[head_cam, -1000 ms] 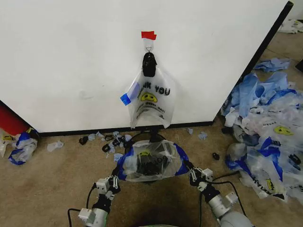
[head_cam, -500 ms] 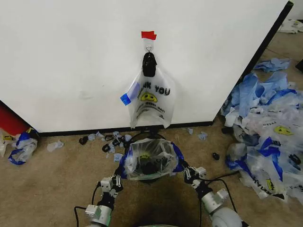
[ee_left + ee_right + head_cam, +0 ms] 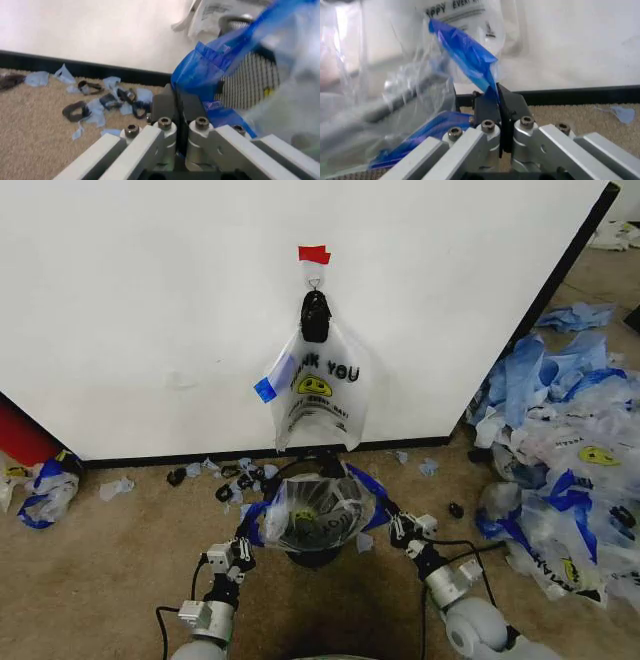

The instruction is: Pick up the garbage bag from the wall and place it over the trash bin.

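A translucent white garbage bag point(image 3: 318, 515) with blue edges and a yellow smiley is spread over the black wire-mesh trash bin point(image 3: 316, 558) on the carpet below the wall point(image 3: 150, 310). My left gripper point(image 3: 243, 544) is shut on the bag's blue edge point(image 3: 200, 71) at the bin's left. My right gripper point(image 3: 402, 527) is shut on the blue edge point(image 3: 470, 56) at its right. The bin's mesh point(image 3: 255, 75) stands just beyond the left fingers. A second "THANK YOU" bag point(image 3: 322, 395) hangs from the metal hook point(image 3: 314, 280) under the red tape point(image 3: 313, 254).
A big heap of blue-and-white plastic bags point(image 3: 570, 480) lies on the right. A red cylinder point(image 3: 20, 435) and a crumpled bag point(image 3: 45, 490) sit at the far left. Plastic scraps and dark bits point(image 3: 230, 480) litter the carpet along the black baseboard.
Both grippers have moved forward toward the wall. The held bag, stretched wide a second ago, is narrower and has sunk lower around the bin. The hanging bag has not moved.
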Robot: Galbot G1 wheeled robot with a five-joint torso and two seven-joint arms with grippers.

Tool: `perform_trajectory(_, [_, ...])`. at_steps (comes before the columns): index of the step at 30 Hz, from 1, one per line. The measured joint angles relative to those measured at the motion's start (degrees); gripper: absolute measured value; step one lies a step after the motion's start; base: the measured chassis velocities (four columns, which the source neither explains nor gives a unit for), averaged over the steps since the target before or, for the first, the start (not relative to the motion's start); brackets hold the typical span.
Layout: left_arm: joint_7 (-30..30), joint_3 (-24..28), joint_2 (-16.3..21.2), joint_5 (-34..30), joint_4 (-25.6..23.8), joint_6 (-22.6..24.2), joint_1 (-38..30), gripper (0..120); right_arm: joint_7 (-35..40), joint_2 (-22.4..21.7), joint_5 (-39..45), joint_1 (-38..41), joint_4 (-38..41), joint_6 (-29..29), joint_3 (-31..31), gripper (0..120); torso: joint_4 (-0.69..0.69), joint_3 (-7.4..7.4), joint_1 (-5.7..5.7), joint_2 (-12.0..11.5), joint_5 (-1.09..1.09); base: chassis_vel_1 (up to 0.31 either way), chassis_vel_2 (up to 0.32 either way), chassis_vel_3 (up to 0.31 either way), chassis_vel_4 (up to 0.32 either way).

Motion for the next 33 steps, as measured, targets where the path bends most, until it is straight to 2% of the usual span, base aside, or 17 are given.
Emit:
perform_trajectory(9, [0.33, 0.69, -2.81, 0.13, 4.70, -0.65, -0.36, 0, -0.84, 2.61, -1.14, 0.05, -4.14, 0.80, -1.59, 0, 0.00, 0.00, 0.00, 0.00, 0.00, 0.000, 0.000, 0.000, 0.000])
perform_trajectory(23, [0.84, 1.46, -5.84, 1.04, 8.19, -0.96, -1.59, 0, -1.99, 4.63, -1.95, 0.88, -7.87, 1.89, -1.74, 0, 0.00, -0.01, 0.00, 0.00, 0.07, 0.000, 0.000, 0.000, 0.000])
perform_trajectory(33, [1.06, 1.68, -7.88, 2.15, 10.25, -1.96, -2.54, 0, -2.88, 5.86, -1.93, 2.36, -10.12, 2.36, -1.19, 0, 0.00, -0.02, 0.00, 0.01, 0.05, 0.000, 0.000, 0.000, 0.000])
